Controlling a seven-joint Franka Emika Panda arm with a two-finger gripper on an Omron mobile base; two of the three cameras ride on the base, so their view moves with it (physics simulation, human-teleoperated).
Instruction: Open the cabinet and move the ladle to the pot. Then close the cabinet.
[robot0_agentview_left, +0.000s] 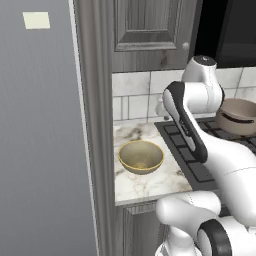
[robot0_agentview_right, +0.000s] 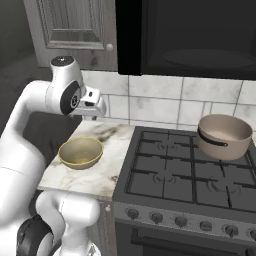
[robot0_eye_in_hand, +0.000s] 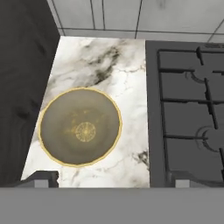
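Note:
The cabinet (robot0_agentview_left: 145, 25) (robot0_agentview_right: 75, 25) hangs above the counter. Its raised-panel door is shut, with a small round knob (robot0_agentview_left: 186, 46) (robot0_agentview_right: 109, 47) at its lower right corner. The ladle is out of view. The taupe pot (robot0_agentview_left: 239, 116) (robot0_agentview_right: 225, 135) stands on the back of the stove, to the right. My gripper (robot0_agentview_right: 95, 114) (robot0_eye_in_hand: 114, 178) hangs open over the marble counter, below the cabinet, pointing down. Nothing is between its fingers. In the hand view the golden-yellow bowl (robot0_eye_in_hand: 80, 127) lies below it, slightly to the left.
The yellow bowl (robot0_agentview_left: 141, 156) (robot0_agentview_right: 81, 151) sits on the marble counter (robot0_eye_in_hand: 127, 87) left of the black stove (robot0_agentview_right: 185, 170). A tall flat grey panel (robot0_agentview_left: 40, 140) bounds the counter's left side. A dark appliance (robot0_agentview_right: 195, 35) hangs over the stove, right of the cabinet.

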